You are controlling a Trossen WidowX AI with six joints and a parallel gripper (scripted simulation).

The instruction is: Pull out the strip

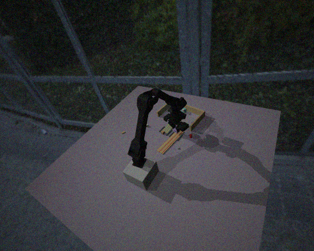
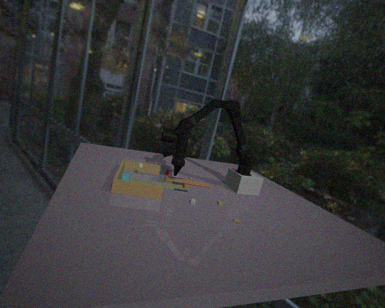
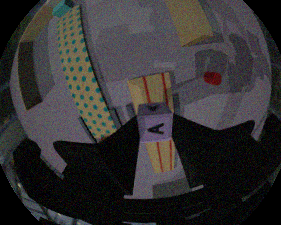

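Note:
My gripper [image 1: 174,129] [image 2: 175,173] [image 3: 152,117] is shut on the labelled cube [image 3: 153,123] [image 1: 174,129], a small lavender cube with a dark mark on its face. It is low, over the orange strip with red lines [image 1: 169,142] [image 2: 191,183] [image 3: 161,155], which is pulled out of the wooden tray [image 1: 198,110] [image 2: 137,190] toward the arm base. I cannot tell whether the cube touches the strip. A yellow strip with teal dots [image 3: 79,75] lies to the left, with a teal cube [image 1: 184,110] [image 2: 125,176] [image 3: 59,7] at its far end inside the tray.
A small red cube [image 1: 190,135] [image 2: 167,172] [image 3: 213,78] sits just outside the tray. The arm's pale base block [image 1: 140,172] [image 2: 245,182] stands nearby. Small tan bits [image 2: 192,201] [image 2: 219,203] [image 2: 237,220] lie scattered on the table, one more in the top view [image 1: 123,132].

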